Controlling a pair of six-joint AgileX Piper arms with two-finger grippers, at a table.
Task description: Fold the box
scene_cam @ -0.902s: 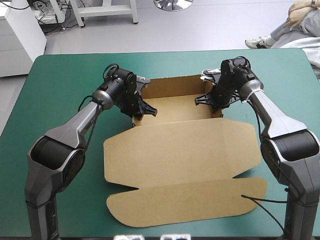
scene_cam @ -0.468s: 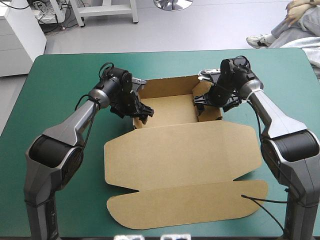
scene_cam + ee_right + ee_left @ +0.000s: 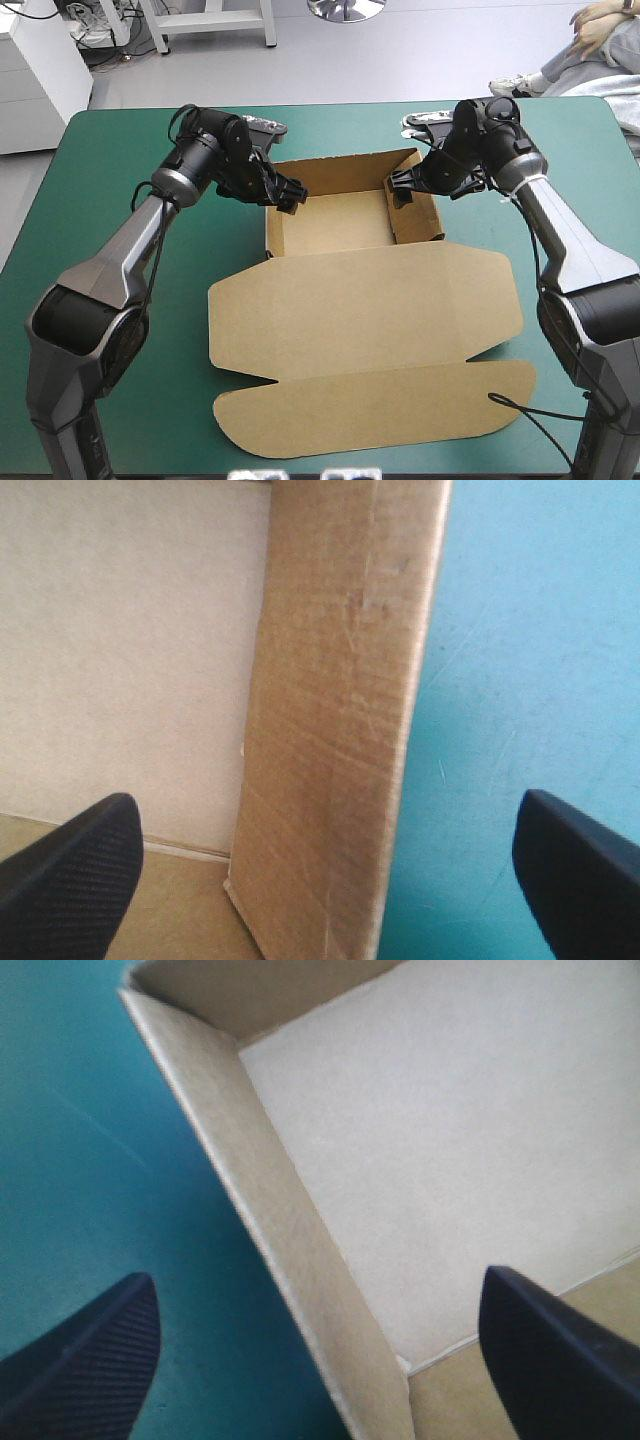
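Note:
The brown box [image 3: 340, 222] stands as an open tray at the far middle of the table, its walls raised. Its lid [image 3: 365, 305] lies flat toward the near edge and ends in a rounded flap [image 3: 380, 405]. My left gripper [image 3: 286, 192] hovers open over the tray's left wall [image 3: 290, 1250], one black finger on either side and neither touching it. My right gripper [image 3: 400, 186] hovers open over the right wall [image 3: 340, 730], which stands upright between its spread fingers. In both wrist views the pale tray floor [image 3: 450, 1130] shows beside the wall. Neither gripper holds anything.
The teal-green cover [image 3: 120, 170] shows left and right of the box and beyond its far wall. The rounded flap reaches close to the table's near edge.
Both grippers were down at the tray's side walls and nearly shut; they have opened wide and drawn up, still over the walls. The walls stay upright.

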